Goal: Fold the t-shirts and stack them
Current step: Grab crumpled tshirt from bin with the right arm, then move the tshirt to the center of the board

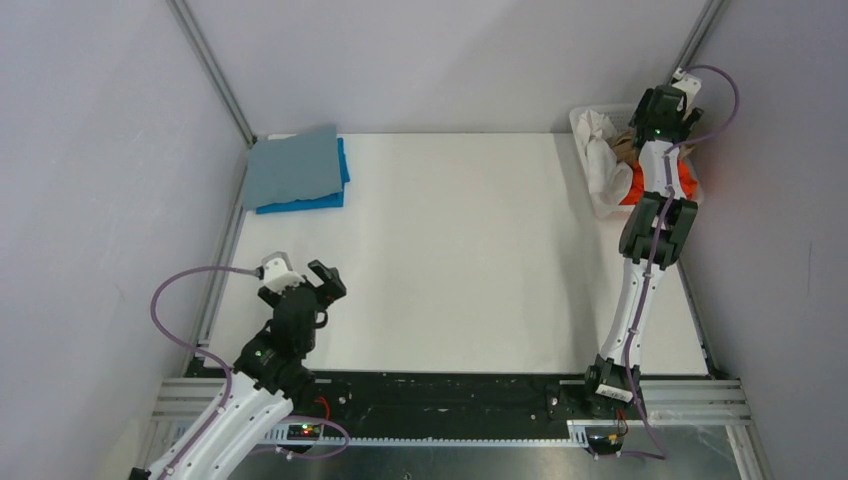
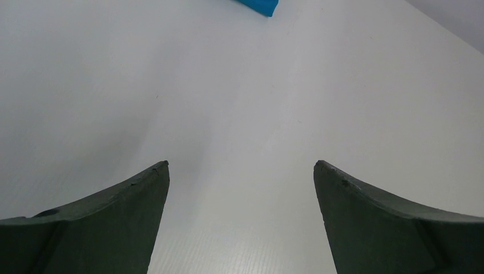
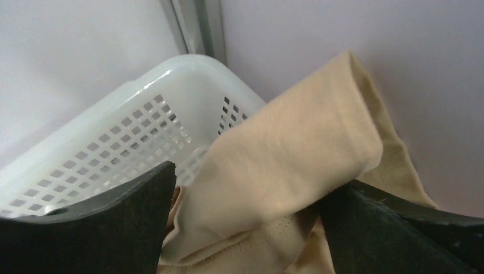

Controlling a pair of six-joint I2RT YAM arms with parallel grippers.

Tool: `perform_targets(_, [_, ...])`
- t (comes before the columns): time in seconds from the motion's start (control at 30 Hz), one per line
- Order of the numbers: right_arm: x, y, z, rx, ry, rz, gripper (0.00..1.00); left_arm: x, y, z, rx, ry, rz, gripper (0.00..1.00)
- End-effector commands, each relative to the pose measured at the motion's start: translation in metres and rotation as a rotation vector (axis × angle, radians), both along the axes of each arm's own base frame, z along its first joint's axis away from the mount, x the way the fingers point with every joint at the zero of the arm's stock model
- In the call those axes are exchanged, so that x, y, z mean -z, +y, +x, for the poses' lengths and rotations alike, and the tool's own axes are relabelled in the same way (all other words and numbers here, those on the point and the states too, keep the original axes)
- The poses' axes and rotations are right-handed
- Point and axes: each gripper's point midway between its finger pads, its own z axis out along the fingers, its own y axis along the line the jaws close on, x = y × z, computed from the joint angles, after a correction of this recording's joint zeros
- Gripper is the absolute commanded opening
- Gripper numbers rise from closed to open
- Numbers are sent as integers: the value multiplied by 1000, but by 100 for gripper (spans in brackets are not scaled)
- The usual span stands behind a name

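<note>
Near edge, left side: left gripper hovers low over the bare white table, jaws spread wide, nothing between them. Its wrist view shows only tabletop and one corner of the bright blue shirt at the top.

Far left corner: two folded shirts stacked, the grey-blue shirt on top of the bright blue one, whose edge shows along the right and near sides.

Far right corner: white lattice basket holding the unfolded shirts. The right gripper is reached over it, jaws wide apart, with a fold of the tan shirt standing up between them. The cloth is not pinched; the fingers sit either side of it (contact on the right side is hard to judge).

Handling, my judgement: light, limp cloth with no stiffness, so it will drape and trail once lifted and may drag its neighbours or snag the basket rim. The raised fold between the jaws looks like the best hold, taken deep enough to catch more than one layer so it does not slip.

Appearance: tan shirt is smooth, matte beige, a rounded doubled fold with a stitched seam low down. From above, the white shirt lies inside the basket's left rim and the orange shirt shows beside the arm.
</note>
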Motion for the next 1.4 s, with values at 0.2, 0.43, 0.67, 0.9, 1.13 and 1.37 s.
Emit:
perform_targets(0.2, [-25, 11, 32, -154, -124, -30, 21, -10, 3, 8, -38, -22, 10, 100])
perform_targets(0.43, [-189, 34, 6, -202, -381, -106, 0, -14, -1, 7, -11, -35, -2, 100])
perform_targets(0.67, [-356, 102, -50, -325, -685, -216, 0, -27, -6, 3, 31, -102, -45, 100])
perform_targets(0.9, [-472, 169, -123, -503, -953, -224, 0, -29, -12, 1, 72, -126, -76, 100])
perform_targets(1.13, [-520, 291, -208, -932, -984, -85, 0, -32, -24, 1, 125, -110, -100, 100])
perform_targets(1.37, [-501, 412, -295, -1247, -907, 72, 0, -31, -47, -1, 227, -74, -164, 100])
